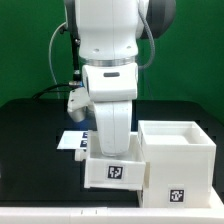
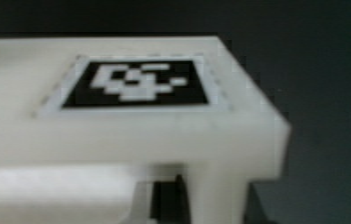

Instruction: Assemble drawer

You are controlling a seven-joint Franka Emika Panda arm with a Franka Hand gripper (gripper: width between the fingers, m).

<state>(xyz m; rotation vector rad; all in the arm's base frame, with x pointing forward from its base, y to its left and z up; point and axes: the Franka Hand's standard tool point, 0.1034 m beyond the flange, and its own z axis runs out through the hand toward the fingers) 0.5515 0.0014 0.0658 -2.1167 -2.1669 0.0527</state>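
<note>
The drawer (image 1: 113, 171) sits just beside the casing (image 1: 178, 160), on the exterior view's left, under the gripper (image 1: 111, 151). Its finger spread cannot be told. A square grip on one wall would likely keep the drawer level.

A green wall (image 1: 30, 50) rises behind a black table (image 1: 30, 150) in even light

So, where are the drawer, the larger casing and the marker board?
drawer (image 1: 114, 172), exterior view, tag on its front face.
larger casing (image 1: 190, 175), exterior view, front wall.
marker board (image 1: 70, 142), exterior view, flat top surface.
</note>
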